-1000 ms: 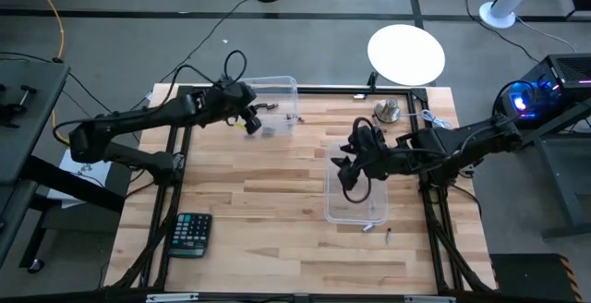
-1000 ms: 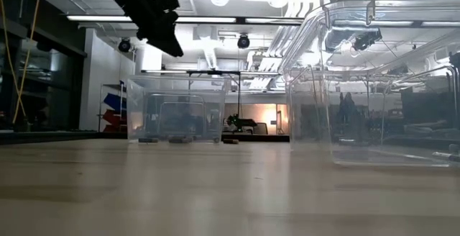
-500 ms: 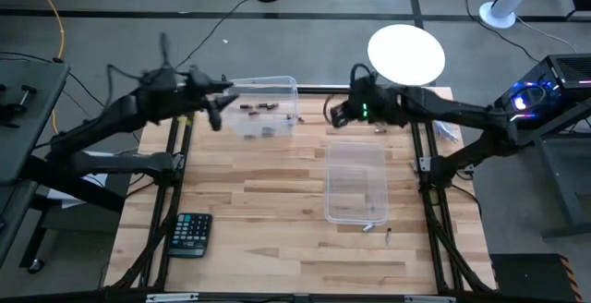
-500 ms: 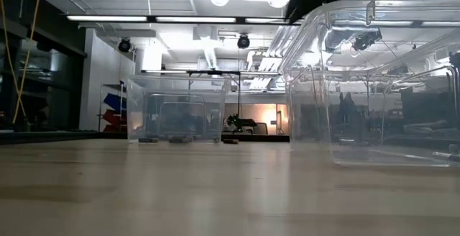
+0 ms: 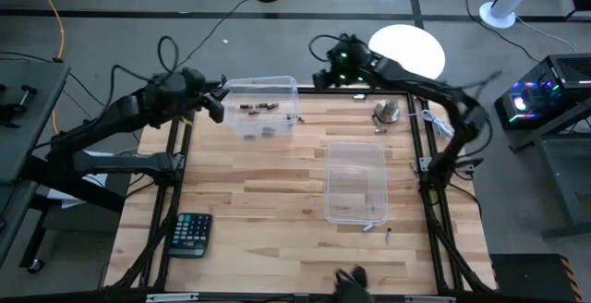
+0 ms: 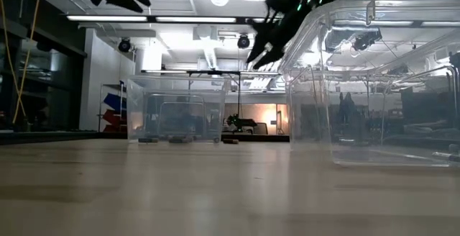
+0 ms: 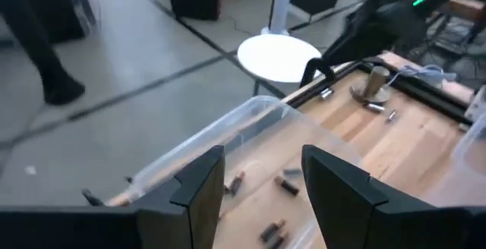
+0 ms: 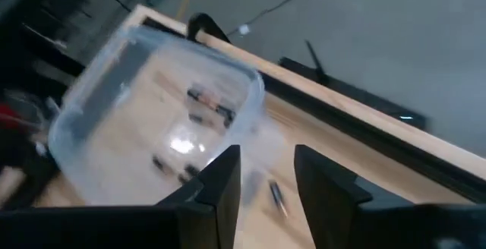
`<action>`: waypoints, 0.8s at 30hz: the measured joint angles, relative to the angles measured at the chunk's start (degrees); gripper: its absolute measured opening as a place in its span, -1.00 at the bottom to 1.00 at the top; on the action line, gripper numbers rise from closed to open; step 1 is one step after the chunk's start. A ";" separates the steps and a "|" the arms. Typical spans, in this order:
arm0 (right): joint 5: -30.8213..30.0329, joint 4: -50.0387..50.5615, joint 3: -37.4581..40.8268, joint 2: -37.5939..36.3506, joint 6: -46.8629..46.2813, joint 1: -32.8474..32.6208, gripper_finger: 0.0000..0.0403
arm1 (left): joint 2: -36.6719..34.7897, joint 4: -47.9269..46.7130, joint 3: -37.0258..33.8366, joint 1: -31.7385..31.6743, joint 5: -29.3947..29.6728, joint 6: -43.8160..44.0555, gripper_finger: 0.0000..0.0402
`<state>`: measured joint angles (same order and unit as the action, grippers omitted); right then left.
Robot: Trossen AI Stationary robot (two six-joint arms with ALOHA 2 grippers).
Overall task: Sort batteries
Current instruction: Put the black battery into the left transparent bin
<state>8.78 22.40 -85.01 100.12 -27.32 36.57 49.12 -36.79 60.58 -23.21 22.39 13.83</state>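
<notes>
Batteries (image 5: pixel 260 109) are seen mostly inside the clear bin (image 5: pixel 266 85) at the far left part of the wooden table (image 5: pixel 259 201): a short row of dark ones near its far wall and a few more toward its near wall; they are also picked up in the left wrist view (image 7: pixel 286 186) and the right wrist view (image 8: pixel 203 101). A second, longer clear bin (image 5: pixel 355 181) is placed at centre right, apart from the first, with one small battery (image 5: pixel 373 211) lying at its near end; one more is noted on the bare wood just past that end (image 5: pixel 387 235). The left arm is stretched over the table's far-left corner, its gripper (image 5: pixel 214 107) held just outside the first bin's left wall; in the left wrist view its fingers (image 7: pixel 201 179) are seen parted with a clear gap and nothing between them. The right arm is raised beyond the far edge of the table, its gripper (image 5: pixel 323 74) pointed toward the first bin; its fingers (image 8: pixel 219 181) are likewise seen spread moderately and empty. A black calculator (image 5: pixel 191 234) is recorded at the near left of the table. A round silver knob-like piece (image 5: pixel 387 112) is noted at the far right, close to a white round stool on the floor.
</notes>
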 joint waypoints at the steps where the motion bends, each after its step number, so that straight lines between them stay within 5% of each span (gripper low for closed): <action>1: 2.08 -2.94 0.00 2.09 -1.37 0.54 -0.40 | 0.53 0.17 0.00 0.20 -0.36 1.43 -0.16; 6: 5.53 -11.93 0.01 8.71 -7.91 1.32 -0.44 | 2.35 6.14 0.01 2.58 -2.22 2.13 -0.16; 16: -3.69 -18.66 0.00 10.57 -16.65 2.56 -0.47 | 1.63 19.81 0.02 3.23 -1.41 -2.54 -0.16; 24: -3.48 -20.99 -0.04 14.14 -24.78 2.34 -0.47 | 1.51 22.16 0.02 3.37 -3.77 -5.95 -0.16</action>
<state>5.30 1.40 -85.06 114.26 -52.10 38.91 50.62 -14.63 60.60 -19.84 18.62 7.88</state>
